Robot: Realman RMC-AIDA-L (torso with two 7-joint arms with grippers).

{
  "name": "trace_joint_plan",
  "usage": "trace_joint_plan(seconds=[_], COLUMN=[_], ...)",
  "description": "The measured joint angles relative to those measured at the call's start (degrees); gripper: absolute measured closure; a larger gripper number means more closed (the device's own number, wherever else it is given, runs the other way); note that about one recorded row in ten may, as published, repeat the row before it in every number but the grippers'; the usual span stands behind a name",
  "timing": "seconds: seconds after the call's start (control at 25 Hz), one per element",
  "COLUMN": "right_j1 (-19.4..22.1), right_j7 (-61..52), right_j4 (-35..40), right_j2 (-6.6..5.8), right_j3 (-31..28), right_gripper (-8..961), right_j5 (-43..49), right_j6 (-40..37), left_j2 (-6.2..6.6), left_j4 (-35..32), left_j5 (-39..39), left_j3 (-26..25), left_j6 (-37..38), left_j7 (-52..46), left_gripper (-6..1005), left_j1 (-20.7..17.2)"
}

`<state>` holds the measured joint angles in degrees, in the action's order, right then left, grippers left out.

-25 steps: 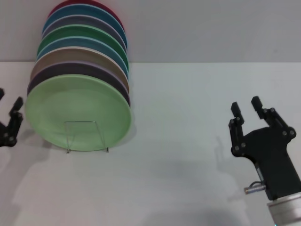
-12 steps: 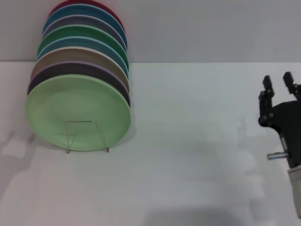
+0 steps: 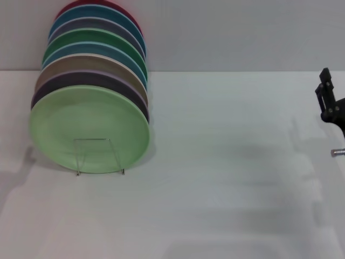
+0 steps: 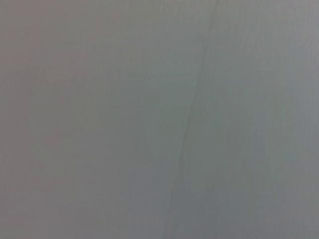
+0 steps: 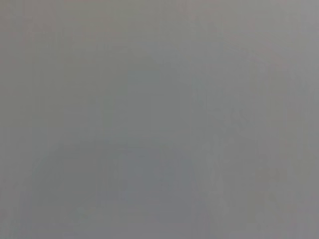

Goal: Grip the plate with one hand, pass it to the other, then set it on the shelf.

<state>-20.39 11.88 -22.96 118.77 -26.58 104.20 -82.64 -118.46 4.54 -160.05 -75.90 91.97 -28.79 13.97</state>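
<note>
Head view: plate (image 3: pixel 89 129) stands upright in the shelf (image 3: pixel 99 156), frontmost of the row on the tabletop (image 3: pixel 226 162). We judge the task done. Right pincer (image 3: pixel 326 97) at far right edge, holding nothing; it is partly open. Left pincer unseen.

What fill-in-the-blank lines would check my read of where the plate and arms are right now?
1. The pale green plate stands at the ____ of the row of plates.
2. The shelf shows its clear wire loop in front of that plate's ____ edge.
3. The right gripper sits at the ____ edge of the head view, holding nothing.
4. The ____ gripper is out of view.

Missing words: front; lower; right; left
</note>
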Motion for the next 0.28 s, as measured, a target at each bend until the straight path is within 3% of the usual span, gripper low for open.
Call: trace_joint_plan(seconds=[0.04, 0.16, 0.28], right_j1=[-0.35, -1.46, -1.81], right_j7=[0.02, 0.21, 0.08], right_j4=[0.45, 1.68, 2.03], right_j2=[0.10, 0.16, 0.11], right_j3=[-0.75, -1.40, -1.41], right_gripper=[567, 442, 358], right_j5=[0.08, 0.25, 0.26], right_j6=[0.60, 1.42, 1.42], left_j2=[-0.05, -0.18, -0.34], left_j4=[0.45, 2.53, 3.41], left_j5=[0.01, 0.21, 0.26], left_j3=[-0.02, -0.64, -1.21], left_j6=[-0.46, -2.90, -3.28], left_j7=[0.08, 2.18, 4.46], left_gripper=[202, 144, 144], left_j1=[0.11, 0.41, 0.51])
